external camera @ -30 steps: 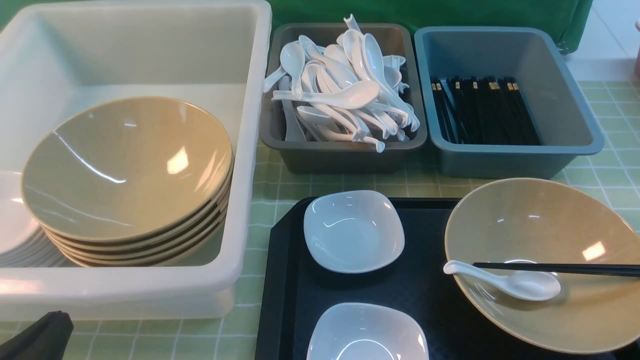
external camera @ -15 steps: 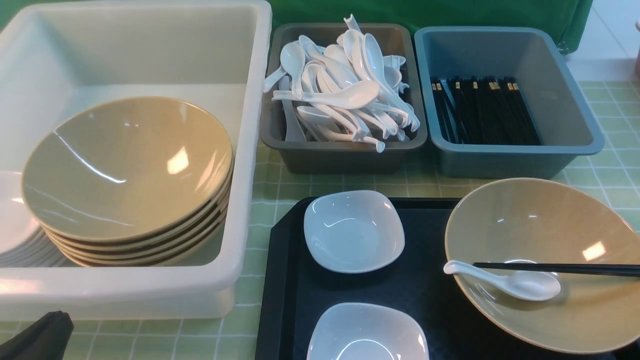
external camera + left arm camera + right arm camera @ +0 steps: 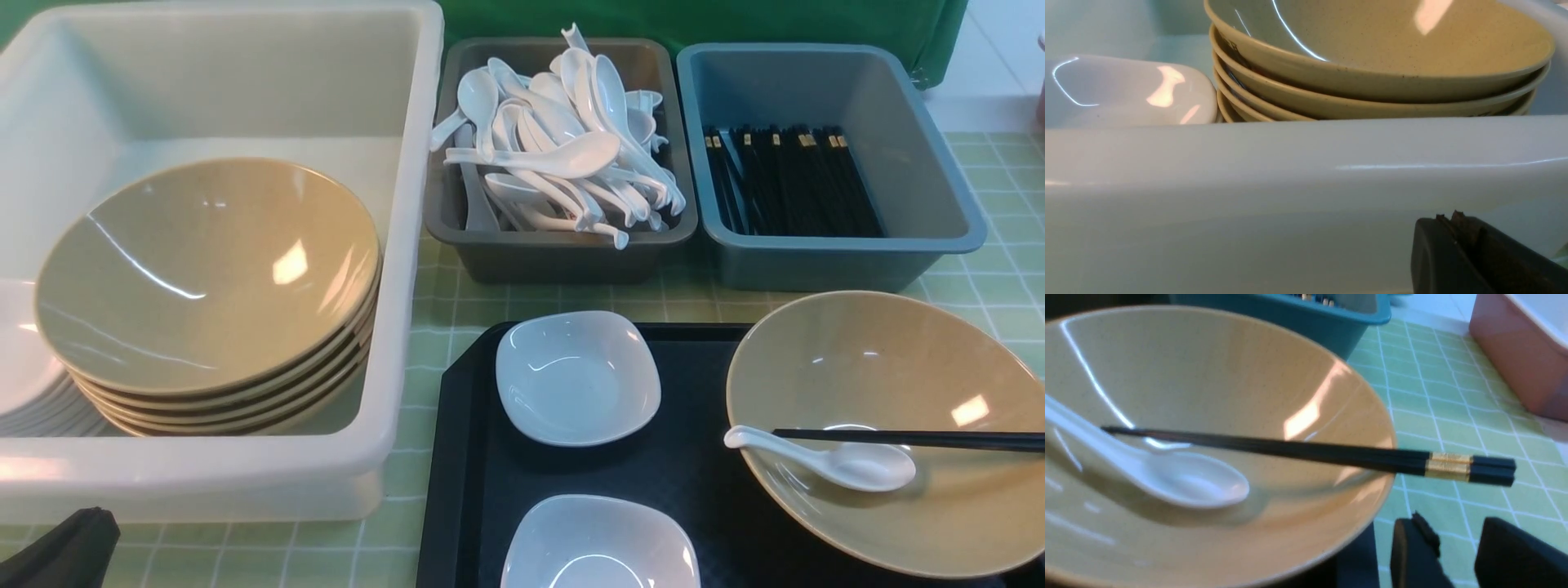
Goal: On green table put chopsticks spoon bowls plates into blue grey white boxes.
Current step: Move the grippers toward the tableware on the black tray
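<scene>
Our right gripper (image 3: pixel 1455 533) hangs half-spread and empty near the chopsticks (image 3: pixel 1306 451) across the tan bowl (image 3: pixel 1208 367), and though the boxes (image 3: pixel 841 263) are part-filled, we judge these, the spoon (image 3: pixel 1188 484) and two white dishes (image 3: pixel 578 377) unsorted.

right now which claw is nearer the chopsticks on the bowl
Right. The right claw sits open just by the chopsticks' gold-banded ends; the left claw is across at the white box.

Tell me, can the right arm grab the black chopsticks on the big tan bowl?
Probably yes: the open right gripper sits near the black chopsticks, whose gold-banded ends overhang the tan bowl, uncovered.
</scene>
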